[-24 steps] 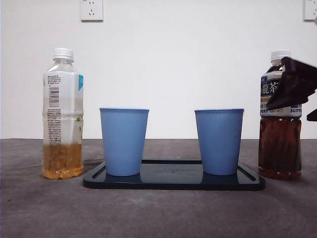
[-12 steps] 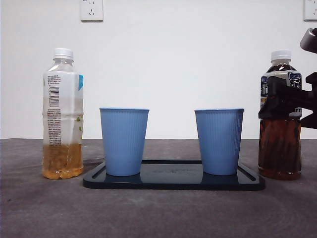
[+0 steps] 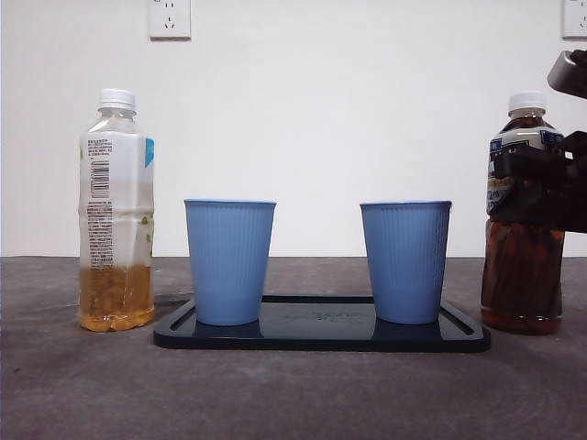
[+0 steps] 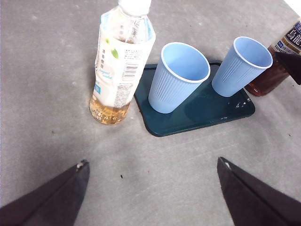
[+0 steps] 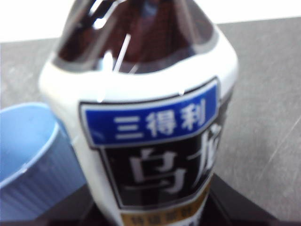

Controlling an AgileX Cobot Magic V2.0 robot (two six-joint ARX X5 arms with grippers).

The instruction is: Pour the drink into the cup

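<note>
On table, far left: pale tea bottle, upright, capped. Left gripper hangs above the table near it, jaws wide apart, empty. Centre: dark tray carrying two blue cups, both upright. Far right: dark tea bottle, capped, just beside tray; right gripper clamped on its labelled middle.
</note>
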